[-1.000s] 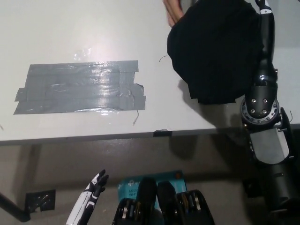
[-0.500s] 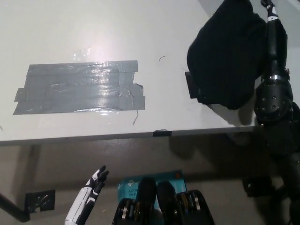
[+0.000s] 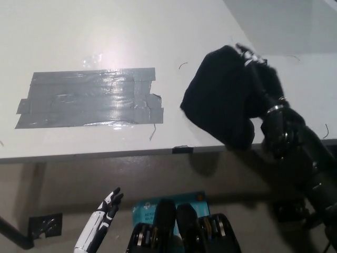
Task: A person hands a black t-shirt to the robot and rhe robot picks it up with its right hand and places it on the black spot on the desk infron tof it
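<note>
Over the bench's (image 3: 105,31) near right edge, my black right hand (image 3: 251,58) has its fingers closed on the bunched black t-shirt (image 3: 218,100), while my white left hand (image 3: 105,206) hangs low, fingers apart and empty.

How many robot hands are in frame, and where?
2. The white left hand hangs below the desk edge at lower left; the black right hand, over the desk at right, grips the black t-shirt.

T-shirt (image 3: 221,105): matt black cloth, soft folds, no sheen. Tape patch (image 3: 89,99): grey, glossy, wrinkled (glare along the creases). Desk (image 3: 79,31): smooth pale surface, faint sheen. Right hand (image 3: 258,71): hard black casing.
</note>
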Robot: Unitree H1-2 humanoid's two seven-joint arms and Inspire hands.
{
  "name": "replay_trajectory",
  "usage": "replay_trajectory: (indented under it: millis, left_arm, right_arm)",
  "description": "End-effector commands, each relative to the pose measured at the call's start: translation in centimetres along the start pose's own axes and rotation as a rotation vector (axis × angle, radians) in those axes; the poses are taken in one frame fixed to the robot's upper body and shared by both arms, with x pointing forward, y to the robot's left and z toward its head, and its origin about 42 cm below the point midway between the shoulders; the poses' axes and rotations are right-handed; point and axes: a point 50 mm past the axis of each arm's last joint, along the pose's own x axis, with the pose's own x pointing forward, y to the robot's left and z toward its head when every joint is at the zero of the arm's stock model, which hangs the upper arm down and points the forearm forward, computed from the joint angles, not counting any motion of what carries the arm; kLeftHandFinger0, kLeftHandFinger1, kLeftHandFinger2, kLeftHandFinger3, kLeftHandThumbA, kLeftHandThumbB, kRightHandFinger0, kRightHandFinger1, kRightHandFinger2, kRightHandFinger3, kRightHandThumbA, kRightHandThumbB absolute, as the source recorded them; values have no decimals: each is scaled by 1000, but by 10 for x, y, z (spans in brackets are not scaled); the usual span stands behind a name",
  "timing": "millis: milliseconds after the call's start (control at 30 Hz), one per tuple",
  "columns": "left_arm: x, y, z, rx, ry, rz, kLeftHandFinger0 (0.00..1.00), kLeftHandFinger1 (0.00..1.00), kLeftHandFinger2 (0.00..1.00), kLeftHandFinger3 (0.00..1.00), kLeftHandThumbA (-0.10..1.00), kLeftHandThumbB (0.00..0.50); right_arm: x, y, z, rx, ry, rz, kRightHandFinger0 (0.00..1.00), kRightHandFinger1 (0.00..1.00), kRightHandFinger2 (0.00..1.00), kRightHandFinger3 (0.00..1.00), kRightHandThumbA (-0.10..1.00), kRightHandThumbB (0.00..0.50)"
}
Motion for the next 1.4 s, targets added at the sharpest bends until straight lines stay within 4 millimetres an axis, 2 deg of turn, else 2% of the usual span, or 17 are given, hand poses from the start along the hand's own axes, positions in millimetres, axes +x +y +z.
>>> replay_trajectory:
  millis: [0, 100, 133, 200, 267, 333, 367, 433, 500, 600, 733, 800, 867, 967, 1067, 1167, 1367]
  left_arm:
    - [19, 11, 18, 65, -64, -44, 1000, 1000, 1000, 1000, 1000, 500]
    - [25, 13, 22, 71, -69, -46, 1000, 1000, 1000, 1000, 1000, 500]
    - [27, 15, 23, 83, -72, -44, 1000, 1000, 1000, 1000, 1000, 500]
    - [30, 16, 25, 87, -80, -44, 1000, 1000, 1000, 1000, 1000, 500]
    - [32, 16, 26, 87, -80, -46, 1000, 1000, 1000, 1000, 1000, 500]
    - [33, 17, 27, 91, -85, -48, 1000, 1000, 1000, 1000, 1000, 500]
    - [33, 17, 27, 92, -86, -48, 1000, 1000, 1000, 1000, 1000, 500]
    - [35, 18, 28, 89, -82, -49, 1000, 1000, 1000, 1000, 1000, 500]
    - [35, 18, 28, 86, -80, -50, 1000, 1000, 1000, 1000, 1000, 500]
    - [36, 17, 26, 92, -86, -52, 1000, 1000, 1000, 1000, 1000, 500]
    - [35, 17, 24, 87, -83, -46, 1000, 1000, 1000, 1000, 1000, 500]
    - [36, 19, 26, 93, -79, -45, 1000, 1000, 1000, 1000, 1000, 500]
    - [40, 21, 31, 99, -88, -46, 1000, 1000, 1000, 1000, 1000, 500]
    - [46, 19, 34, 101, -105, -52, 1000, 1000, 1000, 1000, 1000, 500]
    - [49, 17, 34, 85, -100, -57, 1000, 1000, 1000, 1000, 1000, 500]
    - [47, 17, 35, 93, -95, -52, 1000, 1000, 1000, 1000, 1000, 500]
    - [43, 15, 30, 84, -92, -48, 1000, 1000, 1000, 1000, 1000, 500]
  right_arm:
    - [-2, -38, 20, -460, -26, 374, 1000, 1000, 1000, 1000, 137, 409]
    - [-9, -66, 28, -498, -47, 428, 1000, 1000, 1000, 1000, 89, 431]
    - [-17, -94, 37, -502, -53, 476, 1000, 1000, 1000, 1000, 130, 444]
    - [-25, -123, 46, -500, -51, 516, 1000, 1000, 1000, 1000, 167, 453]
    - [-33, -159, 54, -483, -52, 553, 1000, 1000, 1000, 1000, 252, 497]
    - [-44, -202, 63, -401, -59, 603, 1000, 1000, 1000, 1000, 245, 500]
    - [-46, -210, 65, -391, -64, 608, 1000, 1000, 1000, 1000, 249, 500]
    - [-74, -280, 78, -268, -150, 572, 1000, 1000, 1000, 1000, 281, 500]
    - [-82, -295, 79, -254, -167, 544, 1000, 1000, 1000, 1000, 335, 500]
    - [-108, -338, 87, -234, -201, 482, 1000, 1000, 1000, 1000, 425, 500]
    - [-132, -375, 82, -76, -297, 456, 1000, 1000, 1000, 1000, 234, 483]
    - [-146, -389, 80, -2, -358, 417, 1000, 1000, 1000, 1000, 209, 476]
    - [-173, -404, 80, 35, -432, 241, 1000, 1000, 1000, 1000, 341, 500]
    - [-224, -404, 81, 107, -584, -13, 1000, 1000, 1000, 1000, 498, 499]
    - [-258, -374, 85, 205, -673, -95, 1000, 1000, 1000, 1000, 514, 500]
    - [-285, -301, 84, 357, -776, -100, 1000, 1000, 1000, 1000, 504, 500]
    - [-294, -210, 74, 612, -719, -3, 1000, 1000, 1000, 1000, 491, 500]
